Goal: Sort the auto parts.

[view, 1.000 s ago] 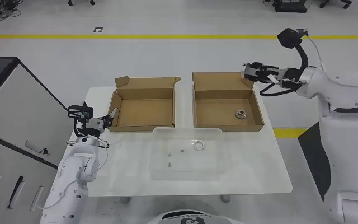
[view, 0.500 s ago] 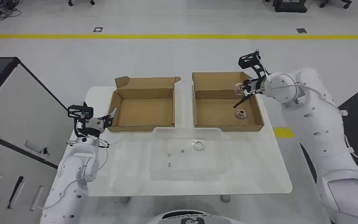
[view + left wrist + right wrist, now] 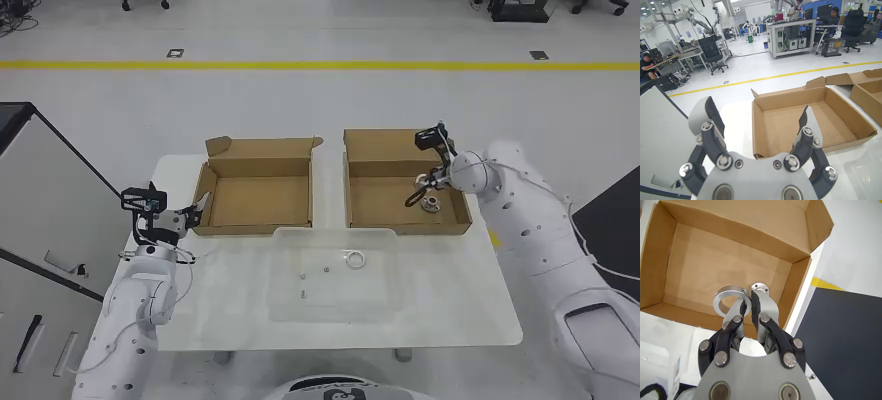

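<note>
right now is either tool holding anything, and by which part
The right tool pinches the metal ring by its rim, gripping it from inside the hole and from outside. The left tool is open and holds nothing.

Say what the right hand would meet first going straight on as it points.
Probably the flanged metal part in the cardboard box, just beyond the right hand and the metal ring it holds; depth is unclear, so possibly the box floor beside it.

Flanged part half hidden behind right pincer.
</note>
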### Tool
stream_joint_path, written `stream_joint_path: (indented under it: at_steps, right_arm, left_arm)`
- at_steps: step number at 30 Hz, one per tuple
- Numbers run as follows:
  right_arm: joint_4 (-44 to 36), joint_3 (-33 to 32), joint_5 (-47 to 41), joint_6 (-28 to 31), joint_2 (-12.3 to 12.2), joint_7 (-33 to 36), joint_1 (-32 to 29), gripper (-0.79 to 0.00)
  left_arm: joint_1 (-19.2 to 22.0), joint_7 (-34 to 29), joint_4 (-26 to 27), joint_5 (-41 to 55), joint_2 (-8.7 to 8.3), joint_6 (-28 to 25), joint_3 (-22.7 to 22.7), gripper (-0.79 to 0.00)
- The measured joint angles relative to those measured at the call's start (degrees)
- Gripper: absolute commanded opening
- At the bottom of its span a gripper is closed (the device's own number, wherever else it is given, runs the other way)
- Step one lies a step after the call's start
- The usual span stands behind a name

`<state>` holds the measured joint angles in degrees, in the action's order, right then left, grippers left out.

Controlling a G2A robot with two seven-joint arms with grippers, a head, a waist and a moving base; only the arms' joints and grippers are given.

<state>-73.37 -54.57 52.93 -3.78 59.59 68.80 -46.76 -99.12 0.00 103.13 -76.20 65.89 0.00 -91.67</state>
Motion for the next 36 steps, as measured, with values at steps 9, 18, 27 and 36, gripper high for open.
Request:
stream_joint_path:
  at_steps: [9, 18, 27, 36]
  right_arm:
    - [7.02, 4.3, 0.46, -2.72, 2.3, -3.63, 1.56, -0.785]
    - [12.93, 7.1, -0.31, -3.94, 4.47, -6.07, 2.88, -0.785]
    - [17.53, 8.47, -1.29, -3.94, 6.15, -7.16, 3.93, -0.785]
    - [21.16, 9.48, -1.78, -4.19, 7.66, -8.11, 4.82, -0.785]
  left_arm:
    - [0.0, 0.0, 0.0, 0.0, 0.0, 0.0, 0.0, 0.0]
    - [0.0, 0.0, 0.0, 0.0, 0.0, 0.0, 0.0, 0.0]
    - [0.0, 0.0, 0.0, 0.0, 0.0, 0.0, 0.0, 0.0]
    - [0.0, 0.0, 0.0, 0.0, 0.0, 0.0, 0.0, 0.0]
